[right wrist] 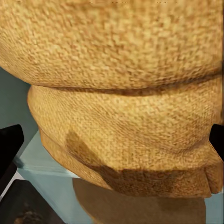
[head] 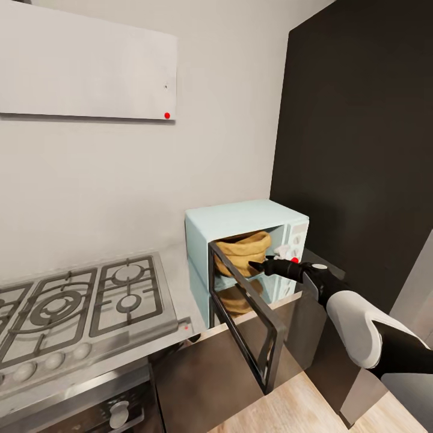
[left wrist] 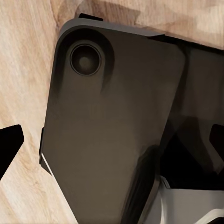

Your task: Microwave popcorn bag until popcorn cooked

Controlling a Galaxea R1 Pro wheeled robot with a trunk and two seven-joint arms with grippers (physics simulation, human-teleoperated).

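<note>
At the upper left of the head view a flat white hood is hanging on the pale grey wall, a small red dot showing near its lower right corner. Below it, at the lower left, the steel gas hob is sitting in the pale grey surface, with the knobs of a built-in oven showing at the bottom edge.

Toward the centre the pale blue microwave is standing on that surface, its dark-framed glass door swinging wide open toward the camera. The popcorn bag is sitting inside the cavity — mustard-yellow, its rolled rim showing above the door frame, and a reflection showing below.

Right of the bag, the right pincer is reaching in at the mouth of the microwave, its black tips just beside the bag. In the right wrist view the bag's woven folds are looming close, with the fingertips spread to either edge, clear of the fabric.

In the left wrist view the left pincer's fingertips are likewise standing apart — hanging over the robot's dark base and the wooden floor.

At the far right of the head view a tall dark cabinet is rising.
</note>
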